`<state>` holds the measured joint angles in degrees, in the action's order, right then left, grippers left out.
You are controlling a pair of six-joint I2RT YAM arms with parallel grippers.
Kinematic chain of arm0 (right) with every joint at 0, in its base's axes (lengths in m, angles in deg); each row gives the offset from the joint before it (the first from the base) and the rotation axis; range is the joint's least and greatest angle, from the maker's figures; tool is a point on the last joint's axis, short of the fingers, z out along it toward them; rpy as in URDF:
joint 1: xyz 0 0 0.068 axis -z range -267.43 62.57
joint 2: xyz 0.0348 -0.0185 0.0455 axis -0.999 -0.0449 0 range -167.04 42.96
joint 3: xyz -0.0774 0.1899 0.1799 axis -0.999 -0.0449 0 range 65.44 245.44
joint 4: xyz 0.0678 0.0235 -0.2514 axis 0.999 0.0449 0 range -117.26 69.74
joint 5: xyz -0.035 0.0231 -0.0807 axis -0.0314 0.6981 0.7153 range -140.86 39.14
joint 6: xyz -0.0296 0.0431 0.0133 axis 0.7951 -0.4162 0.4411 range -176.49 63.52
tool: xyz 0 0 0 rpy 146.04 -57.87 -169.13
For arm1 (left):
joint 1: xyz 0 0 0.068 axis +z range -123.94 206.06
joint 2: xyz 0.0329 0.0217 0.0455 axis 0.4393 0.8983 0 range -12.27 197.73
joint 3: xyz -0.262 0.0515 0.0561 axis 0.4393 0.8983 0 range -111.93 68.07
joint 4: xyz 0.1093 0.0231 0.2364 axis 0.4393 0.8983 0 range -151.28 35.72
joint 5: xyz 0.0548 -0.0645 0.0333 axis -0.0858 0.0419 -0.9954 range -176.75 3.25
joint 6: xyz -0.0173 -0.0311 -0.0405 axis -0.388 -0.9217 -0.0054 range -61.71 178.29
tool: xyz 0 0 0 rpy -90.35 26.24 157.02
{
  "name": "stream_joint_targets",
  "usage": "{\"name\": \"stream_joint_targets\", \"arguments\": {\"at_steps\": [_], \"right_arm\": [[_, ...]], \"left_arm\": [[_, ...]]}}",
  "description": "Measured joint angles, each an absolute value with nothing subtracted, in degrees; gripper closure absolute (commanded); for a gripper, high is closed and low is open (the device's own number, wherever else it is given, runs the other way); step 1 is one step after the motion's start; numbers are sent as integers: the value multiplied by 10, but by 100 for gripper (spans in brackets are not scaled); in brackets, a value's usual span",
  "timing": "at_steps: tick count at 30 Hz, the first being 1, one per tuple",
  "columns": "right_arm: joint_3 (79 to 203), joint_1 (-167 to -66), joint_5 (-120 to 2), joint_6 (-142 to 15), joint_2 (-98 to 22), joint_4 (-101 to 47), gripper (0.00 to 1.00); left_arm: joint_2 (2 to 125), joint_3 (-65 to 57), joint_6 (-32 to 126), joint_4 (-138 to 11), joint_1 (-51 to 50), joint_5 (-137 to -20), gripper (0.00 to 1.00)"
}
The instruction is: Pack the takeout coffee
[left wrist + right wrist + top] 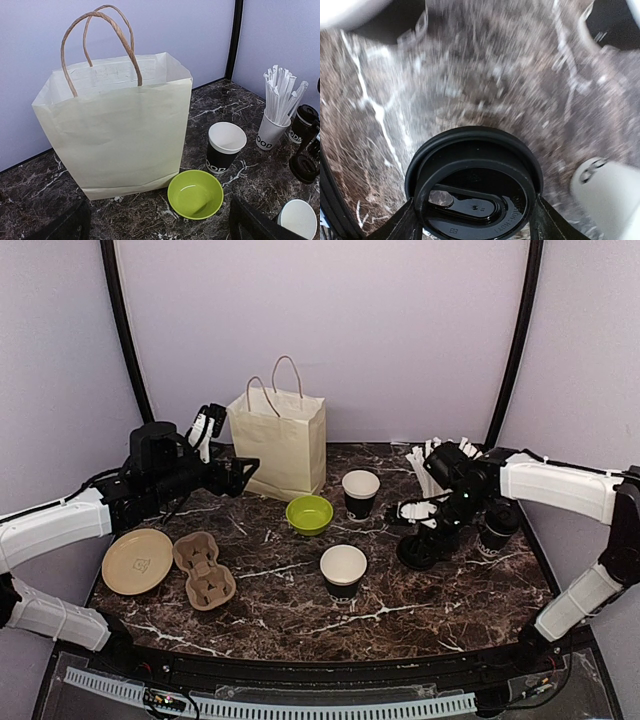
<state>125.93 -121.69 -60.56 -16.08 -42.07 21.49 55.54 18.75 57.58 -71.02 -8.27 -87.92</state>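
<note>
Two open takeout coffee cups, black with white rims, stand mid-table: one (360, 492) behind the bowl, one (343, 571) nearer the front. A lidded cup (497, 525) stands at the right. My right gripper (428, 532) is low over the table, and in the right wrist view its fingers (402, 227) press both sides of a black plastic lid (475, 192); the marble behind is blurred. My left gripper (228, 452) hovers open and empty beside the paper bag (278, 440), facing it. In the left wrist view the bag (120, 135) and the far cup (225, 147) show.
A lime-green bowl (309, 513) sits in front of the bag. A white cup of straws (430, 466) stands at the back right. A cardboard cup carrier (203, 568) and a tan paper plate (137, 560) lie at the front left.
</note>
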Motion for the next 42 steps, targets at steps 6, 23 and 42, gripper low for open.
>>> {"name": "stream_joint_targets", "arguments": {"at_steps": [6,23,42], "right_arm": [[1418,-1264,-635,-165,-432,254,38],[1625,-1395,-633,-166,-625,377,36],[1675,-1432,-589,-182,-669,414,34]], "left_arm": [[555,188,576,-710,-82,-882,2],[527,188,593,-692,-82,-909,1],[527,188,609,-687,-81,-906,1]]}}
